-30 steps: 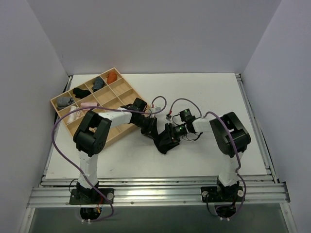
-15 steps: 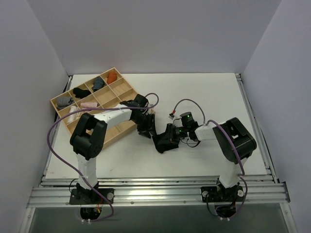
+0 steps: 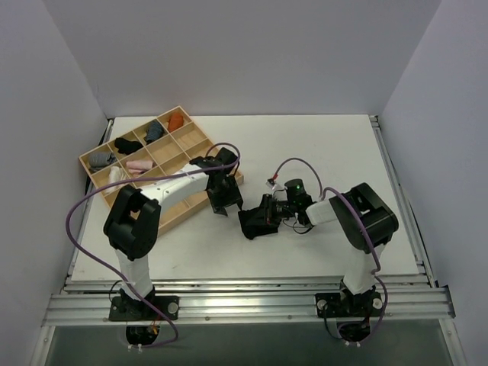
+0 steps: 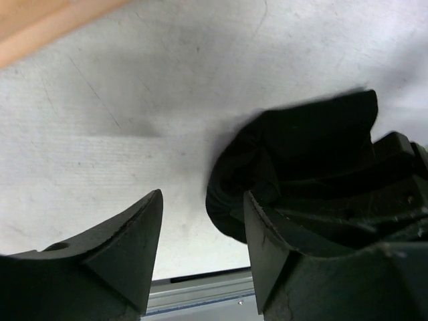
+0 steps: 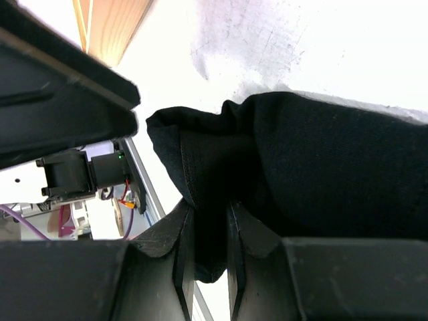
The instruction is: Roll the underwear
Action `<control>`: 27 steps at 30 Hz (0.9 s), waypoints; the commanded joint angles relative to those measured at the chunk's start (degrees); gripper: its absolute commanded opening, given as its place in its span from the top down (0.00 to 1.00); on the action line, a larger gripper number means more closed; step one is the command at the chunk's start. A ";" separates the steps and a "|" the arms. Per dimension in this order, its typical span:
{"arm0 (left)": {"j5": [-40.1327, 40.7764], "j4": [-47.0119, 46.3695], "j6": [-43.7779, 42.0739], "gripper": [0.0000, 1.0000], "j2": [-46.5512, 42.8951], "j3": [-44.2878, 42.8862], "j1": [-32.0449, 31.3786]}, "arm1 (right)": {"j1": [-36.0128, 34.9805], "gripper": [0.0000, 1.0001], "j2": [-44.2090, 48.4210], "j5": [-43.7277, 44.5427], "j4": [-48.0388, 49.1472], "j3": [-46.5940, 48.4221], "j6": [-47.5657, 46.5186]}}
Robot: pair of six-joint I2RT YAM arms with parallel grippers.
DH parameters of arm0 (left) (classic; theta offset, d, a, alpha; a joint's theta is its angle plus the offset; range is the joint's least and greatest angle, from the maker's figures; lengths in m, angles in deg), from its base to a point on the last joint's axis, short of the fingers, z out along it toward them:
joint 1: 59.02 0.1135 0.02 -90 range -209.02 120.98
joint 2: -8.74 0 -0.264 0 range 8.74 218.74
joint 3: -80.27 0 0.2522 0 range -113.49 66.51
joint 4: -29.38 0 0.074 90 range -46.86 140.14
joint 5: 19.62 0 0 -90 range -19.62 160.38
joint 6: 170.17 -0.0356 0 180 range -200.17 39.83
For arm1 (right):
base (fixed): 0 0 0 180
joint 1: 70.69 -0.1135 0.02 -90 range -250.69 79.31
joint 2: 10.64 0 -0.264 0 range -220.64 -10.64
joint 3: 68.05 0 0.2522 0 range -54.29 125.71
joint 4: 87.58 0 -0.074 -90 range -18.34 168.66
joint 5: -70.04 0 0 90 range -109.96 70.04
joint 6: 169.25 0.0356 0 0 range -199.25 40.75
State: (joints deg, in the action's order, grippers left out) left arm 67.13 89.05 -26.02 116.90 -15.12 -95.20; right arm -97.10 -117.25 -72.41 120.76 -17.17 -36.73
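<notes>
The underwear (image 3: 254,222) lies bunched mid-frame on the counter (image 3: 328,152). The right tool (image 5: 208,227) is nearly closed, pinching a fold, seemingly to anchor it. The left tool (image 4: 200,227), spread and empty, hovers just beside it, likely ready to roll.

Top view looks down from high at the near edge; wrist views sit close — all share the underwear (image 3: 255,223) on the bench (image 3: 343,152).
</notes>
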 commanded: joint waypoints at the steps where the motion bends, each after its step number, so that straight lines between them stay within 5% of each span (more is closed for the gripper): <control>1: 2.45 -3.63 5.70 0.39 -4.45 0.59 -0.99 | -0.48 1.00 -2.90 2.18 0.34 -1.44 -1.39; 27: -0.18 -11.73 7.72 0.36 -1.55 7.45 -4.60 | -3.03 1.00 -5.36 -2.92 0.26 -0.56 -2.18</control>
State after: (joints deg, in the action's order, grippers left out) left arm 67.00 79.43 -19.75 115.06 -7.66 -99.16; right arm -98.39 -120.22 -75.97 126.27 -17.28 -35.99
